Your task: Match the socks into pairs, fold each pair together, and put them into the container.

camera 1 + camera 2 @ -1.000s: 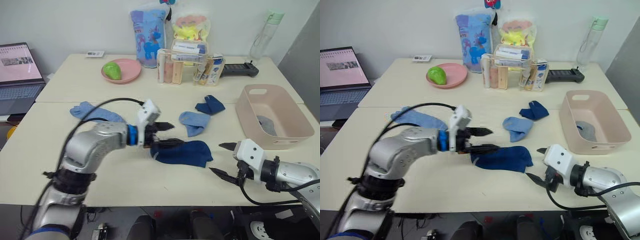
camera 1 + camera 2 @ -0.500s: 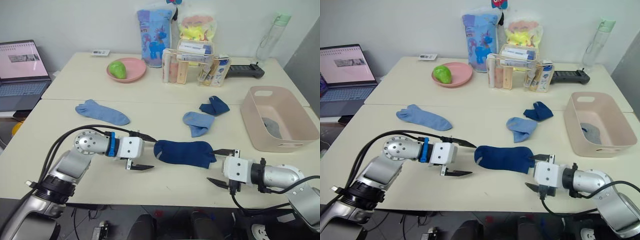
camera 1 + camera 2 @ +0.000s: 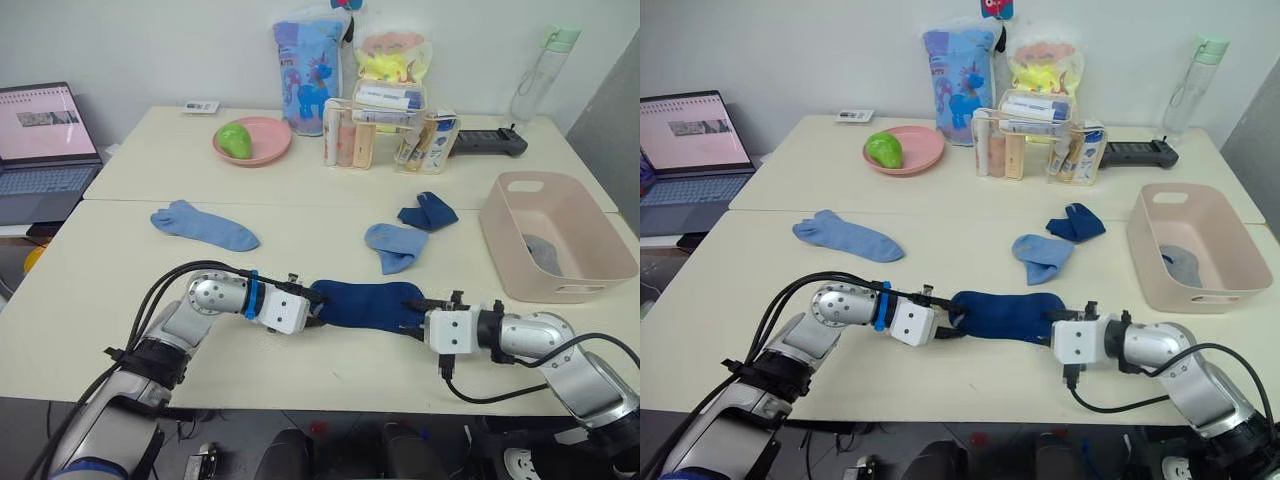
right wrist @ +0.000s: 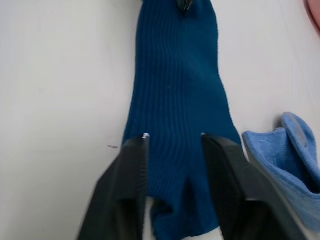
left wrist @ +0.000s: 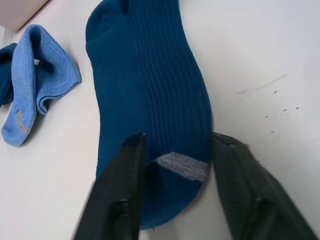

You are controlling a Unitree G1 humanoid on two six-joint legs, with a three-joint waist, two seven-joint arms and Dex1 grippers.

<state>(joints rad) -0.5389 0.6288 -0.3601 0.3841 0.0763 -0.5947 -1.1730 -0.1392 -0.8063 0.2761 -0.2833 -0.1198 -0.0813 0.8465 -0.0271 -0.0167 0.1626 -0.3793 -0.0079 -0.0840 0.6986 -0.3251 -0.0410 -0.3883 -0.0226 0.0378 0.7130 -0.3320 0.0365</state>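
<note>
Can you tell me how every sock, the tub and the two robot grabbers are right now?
Navy sock at the front: flat, stretched between both grippers.
Other navy sock: crumpled.
Light blue sock, left: flat, alone.
Light blue sock, middle: folded over.
Grey sock: inside the container.
Container: upright, holds only grey.
Left gripper: jaws open, astride the sock's one end.
Right gripper: jaws open, astride the other end.

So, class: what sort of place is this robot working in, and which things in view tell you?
Probably an office or lab set up for practice: a plain table, an open laptop on a side desk, and a black handheld controller.
</note>
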